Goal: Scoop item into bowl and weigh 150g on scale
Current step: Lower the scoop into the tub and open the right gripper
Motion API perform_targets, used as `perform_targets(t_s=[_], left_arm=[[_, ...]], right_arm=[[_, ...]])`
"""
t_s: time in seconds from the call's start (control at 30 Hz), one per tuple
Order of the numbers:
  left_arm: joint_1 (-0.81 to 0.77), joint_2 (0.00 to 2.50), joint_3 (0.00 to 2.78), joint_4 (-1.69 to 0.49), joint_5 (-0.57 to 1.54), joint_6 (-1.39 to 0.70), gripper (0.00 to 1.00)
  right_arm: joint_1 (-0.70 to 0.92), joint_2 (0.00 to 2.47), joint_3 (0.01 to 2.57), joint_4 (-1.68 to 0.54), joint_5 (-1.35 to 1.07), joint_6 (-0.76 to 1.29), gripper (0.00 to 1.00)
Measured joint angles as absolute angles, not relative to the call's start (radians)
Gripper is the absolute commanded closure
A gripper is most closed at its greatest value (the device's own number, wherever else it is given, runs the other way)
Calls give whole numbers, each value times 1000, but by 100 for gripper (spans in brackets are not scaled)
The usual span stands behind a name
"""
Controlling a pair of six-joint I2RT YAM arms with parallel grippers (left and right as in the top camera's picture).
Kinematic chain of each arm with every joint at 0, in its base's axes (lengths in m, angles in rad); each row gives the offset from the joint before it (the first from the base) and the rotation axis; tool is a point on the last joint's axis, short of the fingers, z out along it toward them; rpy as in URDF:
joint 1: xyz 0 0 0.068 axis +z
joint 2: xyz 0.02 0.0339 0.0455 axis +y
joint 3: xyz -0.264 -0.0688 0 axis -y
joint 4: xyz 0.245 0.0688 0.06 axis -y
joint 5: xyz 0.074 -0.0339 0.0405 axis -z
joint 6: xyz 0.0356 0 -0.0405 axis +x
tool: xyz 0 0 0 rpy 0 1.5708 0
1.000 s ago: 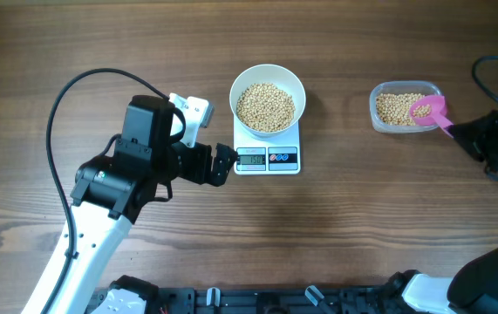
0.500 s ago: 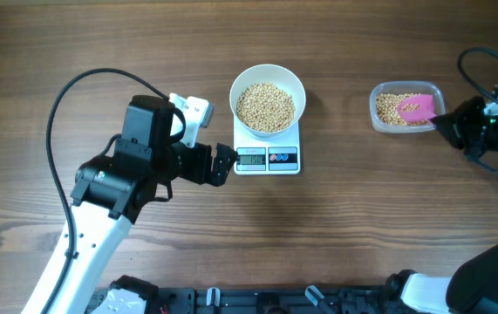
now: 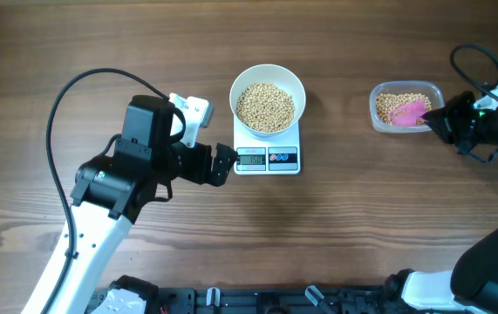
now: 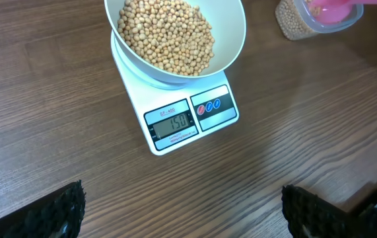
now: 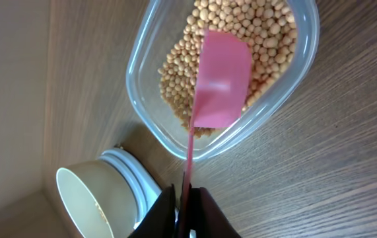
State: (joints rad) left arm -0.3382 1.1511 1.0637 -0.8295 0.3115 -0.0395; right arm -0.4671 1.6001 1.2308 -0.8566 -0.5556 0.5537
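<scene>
Bowl count: one white bowl (image 3: 268, 74), seated on the scale and well filled.
Scale count: one flat white scale (image 3: 267, 159) at mid-table, with its display (image 4: 173, 123) reading 150 in the left wrist view.
Beans: too many to count, in two lots. A deep heap of beans (image 3: 265, 106) in the bowl, a thinner layer in the tub.
Tub count: one clear plastic tub (image 3: 374, 109), well to the right of the scale on the wooden table (image 3: 336, 227).
Scoop count: one pink scoop (image 5: 221, 76), lying over the beans in the tub with its thin handle running out across the rim.
Grippers: two.
Left gripper (image 3: 228, 164): spread wide, holding nothing, just beside the scale's left edge and facing the display.
Right gripper (image 5: 187, 218): pinched close on the scoop's handle, just off the tub's right rim.
Changed since a second ago: right gripper moved in leftward toward the tub. Scoop was then over the tub's right edge with its handle angling away to the lower right, and is now further inside the tub across the beans.
Unchanged: left gripper, bowl, scale and tub, all in the same places.
</scene>
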Motion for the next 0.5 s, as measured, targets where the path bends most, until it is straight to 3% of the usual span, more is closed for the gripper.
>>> perform_targets(t_s=[0.07,0.17,0.3,0.37,0.4,0.5], left_arm=[[-338,1151,1064,-830,311,-39,0],[-338,1151,1064,-830,311,-39,0],[-338,1151,1064,-829,311,-39,0],[-338,1151,1064,-830,311,-39,0],[-338,1151,1064,-830,312,-39,0],[-338,1151,1064,-829,312,-39,0]], right_arm=[[-467,1607,1231,-853,-556,553,88],[-467,1613,1231,-851,-556,553,75],[-467,1618,1231,-852,-555,547,48],[-467,1618,1231,-854,-553,538,24],[-467,1618,1231,-859,-553,529,2],[-467,1618,1231,-878,-552,501,0]])
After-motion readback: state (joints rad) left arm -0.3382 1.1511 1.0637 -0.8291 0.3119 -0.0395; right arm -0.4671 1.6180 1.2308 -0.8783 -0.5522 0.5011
